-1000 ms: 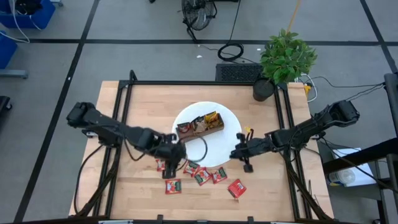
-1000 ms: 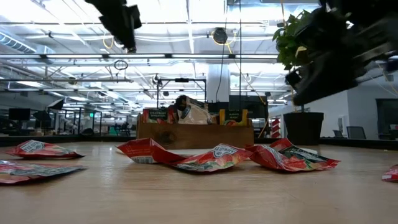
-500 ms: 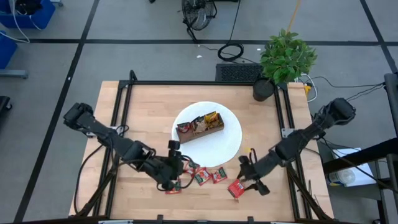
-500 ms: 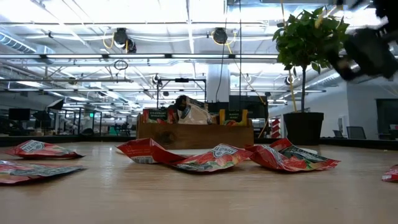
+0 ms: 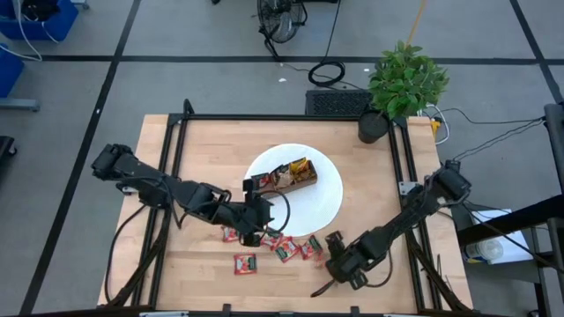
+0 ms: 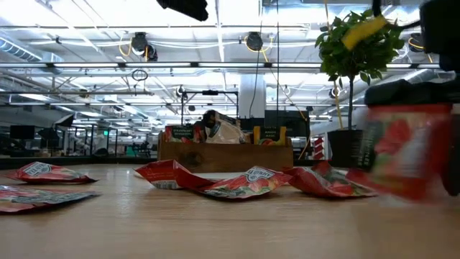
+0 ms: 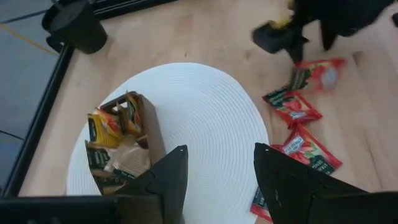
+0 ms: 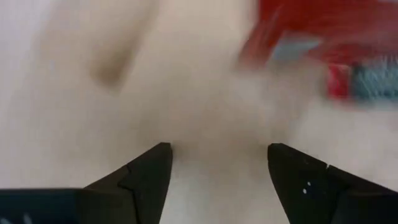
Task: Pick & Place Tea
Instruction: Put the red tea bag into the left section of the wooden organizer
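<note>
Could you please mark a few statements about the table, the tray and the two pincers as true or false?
1. The wooden tray stands on a round white mat. True.
2. The left pincer is shut on a red sachet. False: its fingers stand apart with nothing between them, over the mat.
3. Red tea sachets lie on the bare table near the mat's front edge. True.
4. The potted plant stands in the middle of the mat. False: it is at the table's far right corner.
5. The right pincer is open, low over the wood. True.
</note>
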